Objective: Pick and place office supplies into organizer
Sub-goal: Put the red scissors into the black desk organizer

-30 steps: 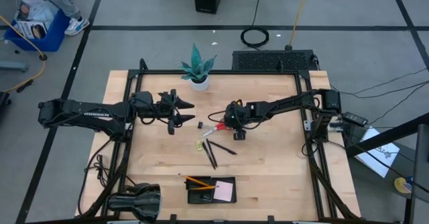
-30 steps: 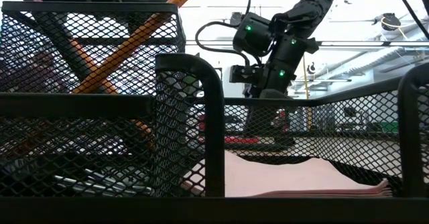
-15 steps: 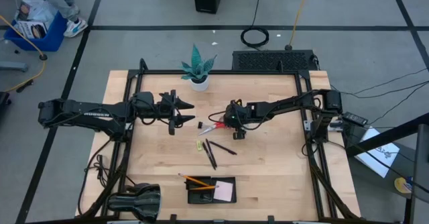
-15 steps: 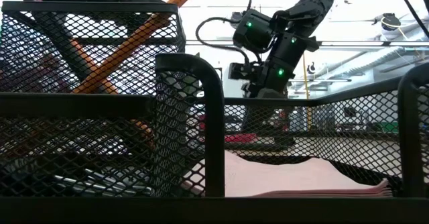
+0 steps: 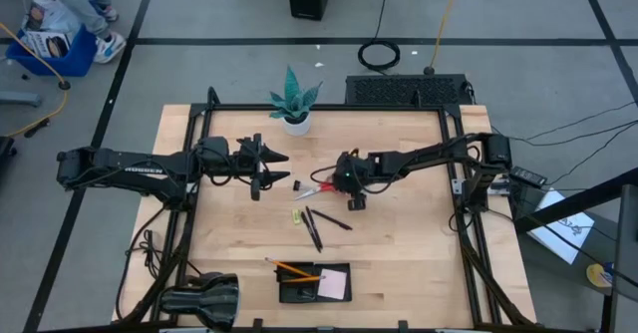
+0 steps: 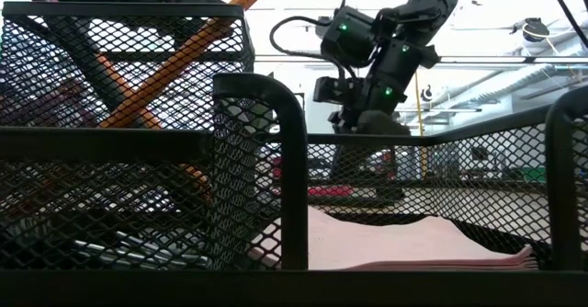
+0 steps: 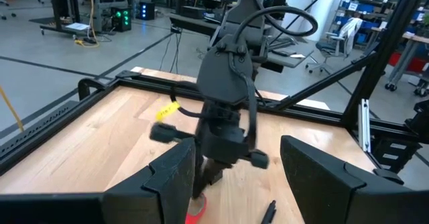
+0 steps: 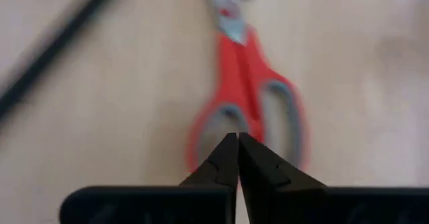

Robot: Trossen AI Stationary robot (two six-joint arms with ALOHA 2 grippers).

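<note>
Table (image 5: 399, 263): pale wooden top with a butcher-block grain, edged by a black metal frame, standing on a grey floor crossed by dark tape lines. A blue bin sits at the floor's far left, with a person's legs beside it.

Left gripper (image 5: 261, 166): dark, hanging over the table's left half, well apart from the supplies; fingers spread, holding nothing.

Lamp-like cylinder (image 5: 202, 300): black, rounded, at the near left corner.

Plant (image 5: 294, 99): teal, spiky leaves in a small white pot, at the far edge near the middle.

Clip (image 5: 298, 185): tiny, black, just left of the scissors.

Yellow piece (image 5: 297, 215): small, flat, near the table's middle.

Pens (image 5: 317, 223): thin, black, lying close together beside the yellow piece.

Scissors (image 8: 242, 96): red looped handles, grey blades, lying flat on the wood at the table's middle.

Right gripper (image 8: 236, 158): directly above the scissor handles, fingers pressed together, nothing between them.

Organizer (image 5: 294, 291): low black mesh tray at the near edge. A pink-white note pad (image 5: 334, 284) lies in its right compartment; orange pencils (image 5: 294, 270) rest slanted across its left side.
</note>
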